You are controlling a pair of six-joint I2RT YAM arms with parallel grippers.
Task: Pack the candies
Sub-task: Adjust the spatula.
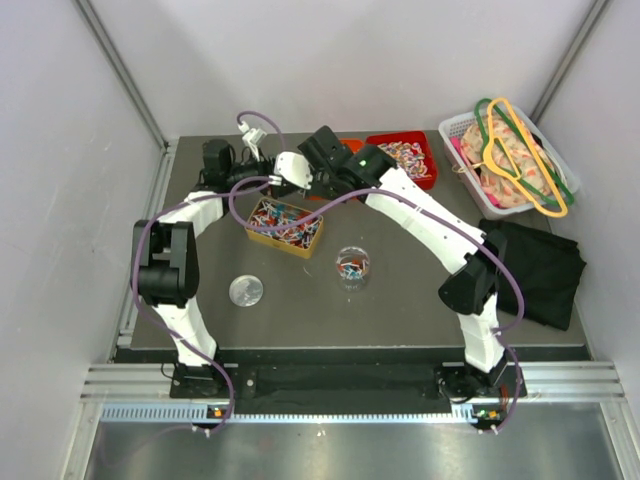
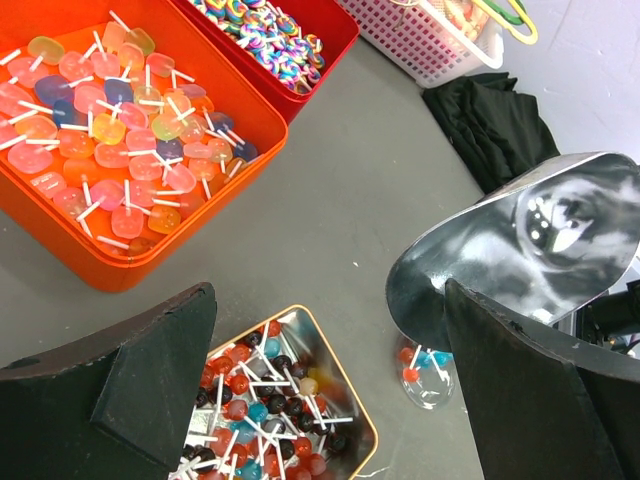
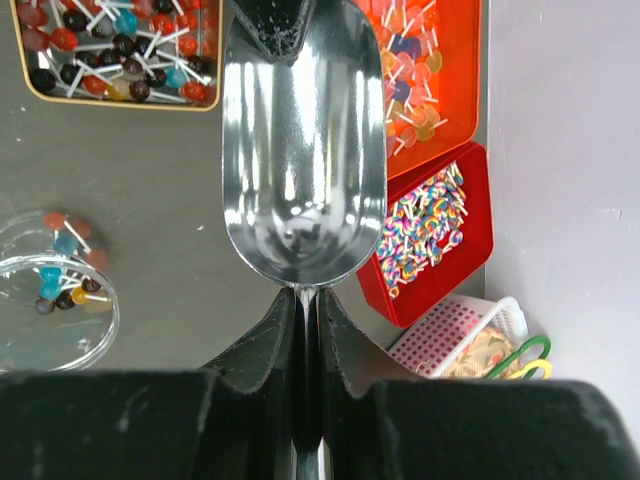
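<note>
Clenched tight with the right gripper (image 3: 307,300) on the thin handle of a shiny metal scoop (image 3: 300,150), bowl pointing away toward the top of the right wrist view. From the left wrist view, seen hanging at the right side, over a clear glass jar (image 2: 428,385); cannot tell whether touching it.

As for the left gripper (image 2: 320,300): released, spread wide, grasping nothing, with dark fingers (image 2: 130,400) filling both bottom corners of its own view.

Heaped in a gold-rimmed tin (image 1: 280,243), left of centre in the top view: most of the candies (image 2: 265,400), small ball lollipops on white sticks in red, blue and dark colours. Lying in the bottom of the jar: only a few more of them. Placed just right of and below the tin in the top view, apart from it, on the grey table (image 1: 300,320).

Lower left of the tin, well apart: a round clear disc (image 1: 246,290), flat on the table.

Along the upper edge of the table, side by side: an orange bin (image 2: 130,270) full of flat pastel lollipops (image 2: 110,130), then a red bin (image 2: 335,50) of rainbow swirl lollipops (image 2: 265,30).

At the upper right of the top view: a white basket (image 1: 455,130) with coloured hangers (image 1: 530,160) lying on top. Just below it, at the right edge of the table: a crumpled black cloth (image 1: 535,270).
</note>
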